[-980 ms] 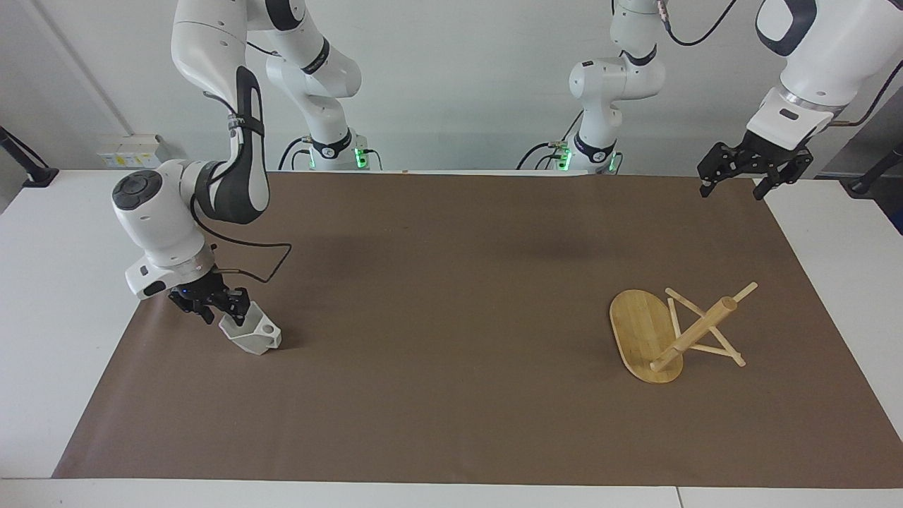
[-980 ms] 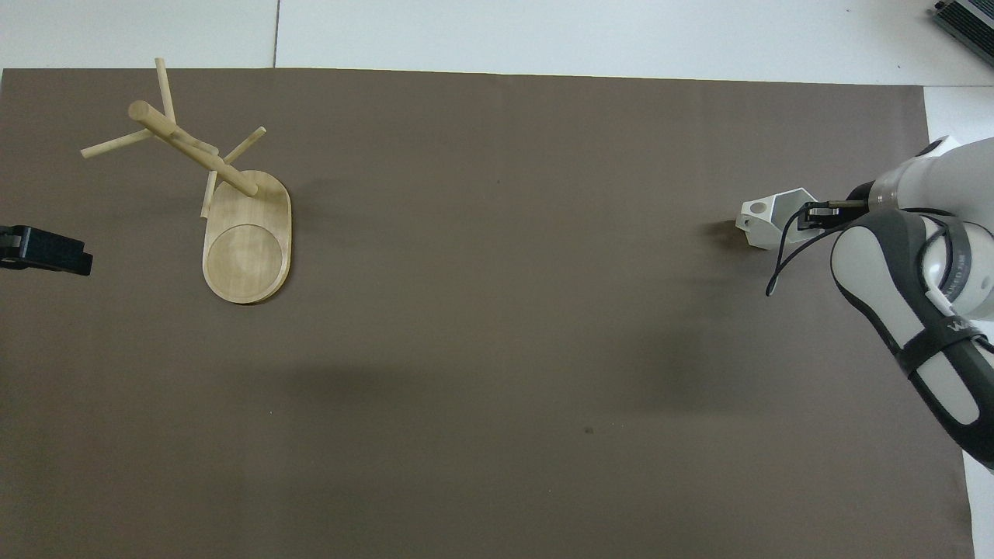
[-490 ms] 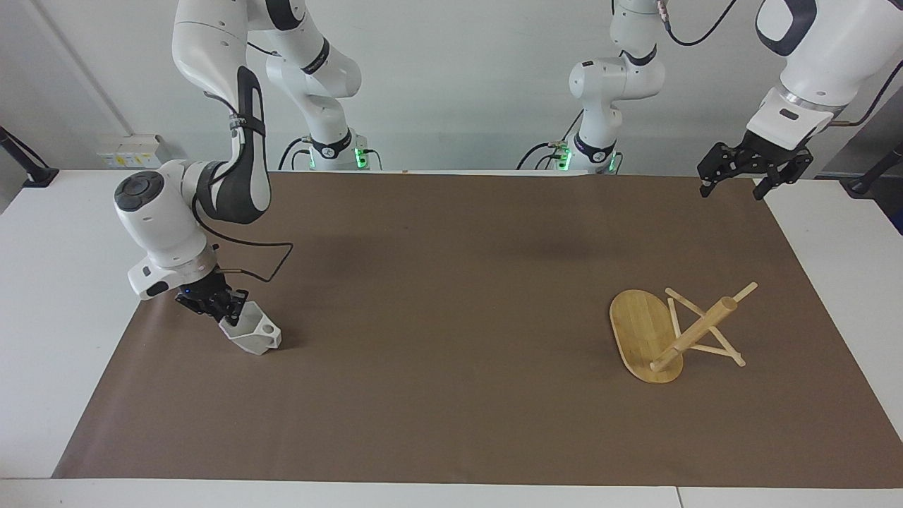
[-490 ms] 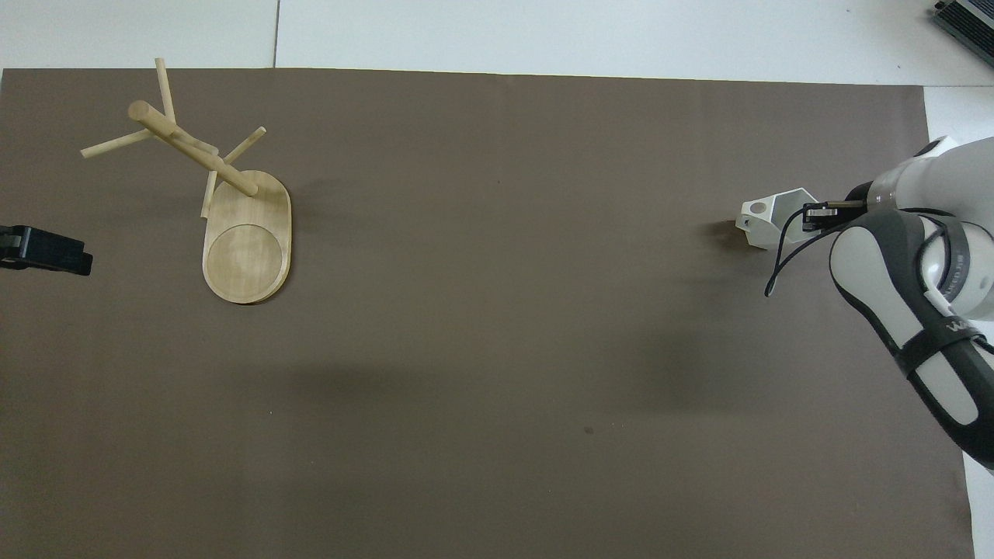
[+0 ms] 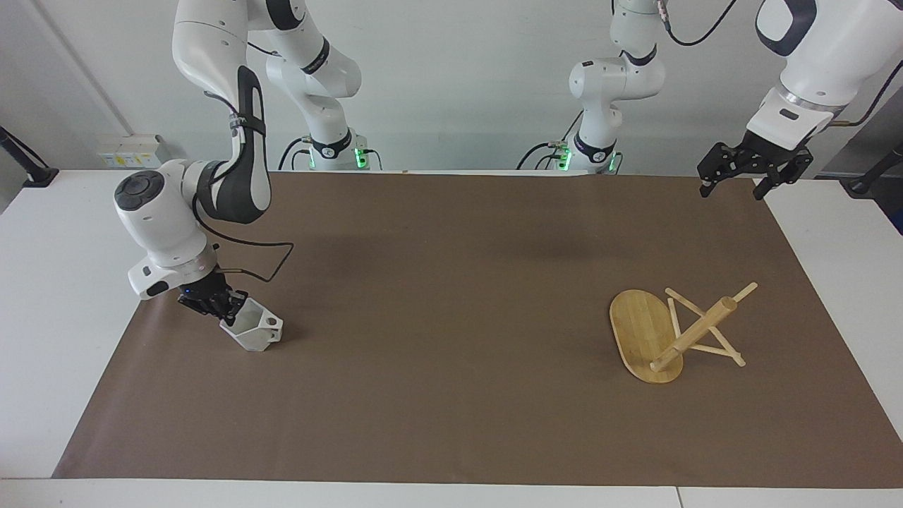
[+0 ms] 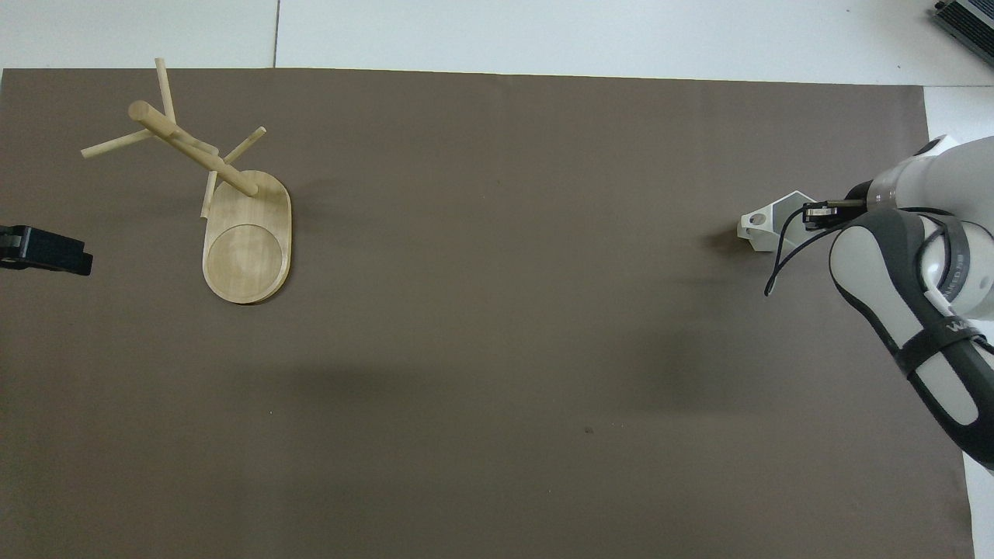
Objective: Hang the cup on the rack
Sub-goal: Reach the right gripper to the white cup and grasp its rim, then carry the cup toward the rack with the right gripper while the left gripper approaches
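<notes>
The right gripper point(image 5: 227, 305) is clamped on the rim of the cup point(image 5: 255, 331) at the right arm's end of the brown mat point(image 5: 451, 423). The cup is small, white and faceted, with an angular body that narrows toward its foot and a flat tab handle point(image 5: 270, 322) pierced by a round hole; it sits upright, mouth toward the gripper. Well apart, toward the left arm's end, the rack point(image 5: 670, 331) — pale bamboo — shows an oval base, a thick round post and thin pegs. The left gripper point(image 5: 730, 185) waits over the mat's corner, fingers spread and holding nothing.
</notes>
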`<action>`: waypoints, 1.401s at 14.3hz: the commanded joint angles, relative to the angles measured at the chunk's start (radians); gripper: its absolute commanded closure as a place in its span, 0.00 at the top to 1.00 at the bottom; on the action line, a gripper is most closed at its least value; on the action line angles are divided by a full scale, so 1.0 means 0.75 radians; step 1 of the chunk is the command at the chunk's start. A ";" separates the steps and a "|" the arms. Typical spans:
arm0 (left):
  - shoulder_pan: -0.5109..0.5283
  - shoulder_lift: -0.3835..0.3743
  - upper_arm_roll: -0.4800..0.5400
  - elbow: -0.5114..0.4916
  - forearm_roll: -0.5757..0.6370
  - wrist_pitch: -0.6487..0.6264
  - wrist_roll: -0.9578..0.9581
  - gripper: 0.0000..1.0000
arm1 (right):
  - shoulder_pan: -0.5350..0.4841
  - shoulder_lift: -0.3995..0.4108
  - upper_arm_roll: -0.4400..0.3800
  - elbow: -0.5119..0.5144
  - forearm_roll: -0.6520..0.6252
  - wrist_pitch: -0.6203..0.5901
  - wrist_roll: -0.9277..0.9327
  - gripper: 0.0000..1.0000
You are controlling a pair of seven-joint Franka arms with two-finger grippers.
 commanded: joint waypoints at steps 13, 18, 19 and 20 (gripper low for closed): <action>-0.019 -0.093 -0.017 -0.153 -0.058 -0.054 -0.714 1.00 | -0.003 -0.229 0.145 0.196 0.257 -0.540 -0.002 0.00; -0.002 -0.101 -0.017 -0.153 -0.310 -0.144 -1.293 1.00 | -0.003 -0.377 0.243 0.194 0.412 -0.614 0.083 0.00; -0.012 -0.104 -0.017 -0.153 -0.320 -0.154 -1.377 1.00 | -0.003 -0.387 0.247 0.192 0.502 -0.618 0.116 0.00; -0.006 -0.104 -0.017 -0.153 -0.364 -0.154 -1.475 1.00 | -0.003 -0.403 0.263 0.192 0.558 -0.629 0.122 0.00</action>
